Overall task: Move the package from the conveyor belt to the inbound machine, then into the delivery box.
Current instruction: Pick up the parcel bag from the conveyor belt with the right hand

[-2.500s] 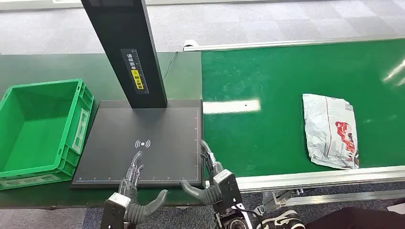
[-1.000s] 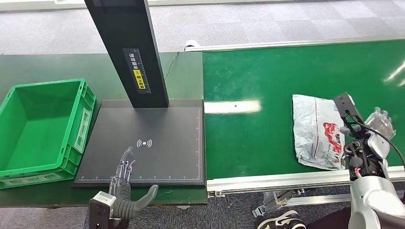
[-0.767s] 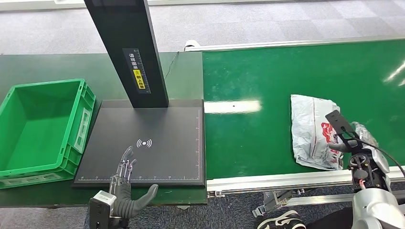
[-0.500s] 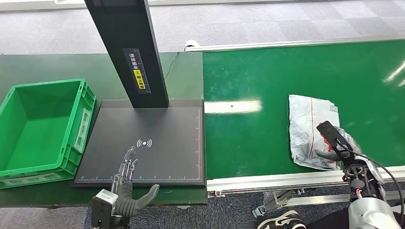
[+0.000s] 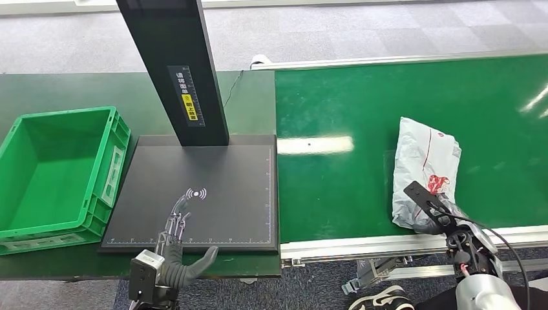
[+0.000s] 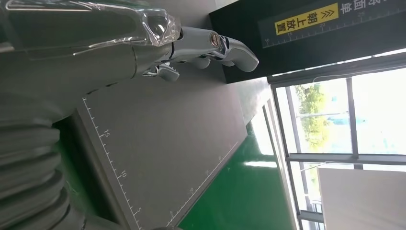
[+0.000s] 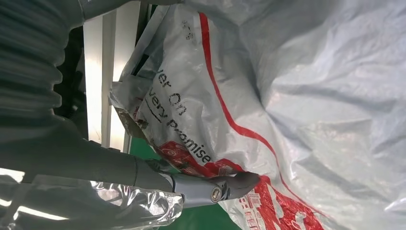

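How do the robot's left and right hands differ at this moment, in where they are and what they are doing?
The left hand hovers over the near edge of the black scanner platform, while the right hand is at the conveyor belt. The left hand's fingers are extended and hold nothing; the right hand's fingers press against the white package, gripping its near end. Both share grey ribbed wrist covers.

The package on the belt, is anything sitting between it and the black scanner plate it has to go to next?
Nothing visible. The package lies on the green belt, and only bare belt separates it from the scanner plate. The right hand is at its near edge.
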